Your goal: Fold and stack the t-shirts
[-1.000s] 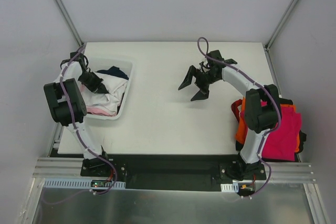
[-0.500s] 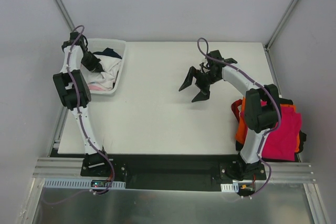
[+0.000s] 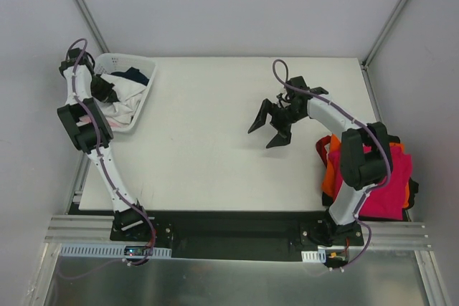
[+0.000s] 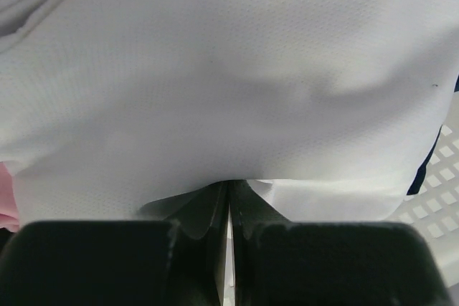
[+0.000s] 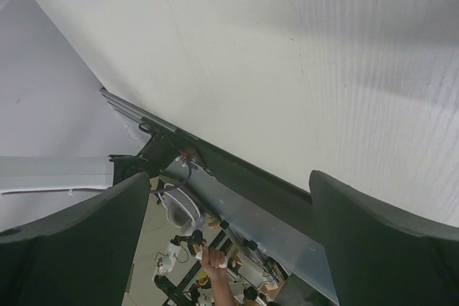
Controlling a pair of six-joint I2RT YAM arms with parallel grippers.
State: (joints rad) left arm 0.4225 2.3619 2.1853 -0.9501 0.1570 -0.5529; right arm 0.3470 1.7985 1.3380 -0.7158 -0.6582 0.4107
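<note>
Although the white t-shirt [image 3: 128, 97] is firmly pinched, it has not left the basket [image 3: 149, 85]: it lies heaped there beside a navy shirt [image 3: 135, 74] and a pale pink shirt [image 4: 4, 195]. Over the last second the whole basket has slid up into the far left corner of the counter [image 3: 215, 163], travelling with the left hand [image 3: 105, 92]. I judge that the pull is dragging the container rather than freeing the cloth, so no new shirt is out for folding yet. The finished pile, a magenta shirt [image 3: 387, 184] on an orange shirt [image 3: 328, 177], sits at the counter's right edge by the right arm. The right hand [image 3: 260, 137] has barely shifted and hangs over bare counter, spread wide with nothing in it. From overhead the left hand's grip is lost against the cloth, but the left wrist view shows its fingers [image 4: 204, 209] pressed together with white fabric nipped at their tips. The right wrist view shows bare surface below and, past the counter's front edge, equipment and a person's hand.
</note>
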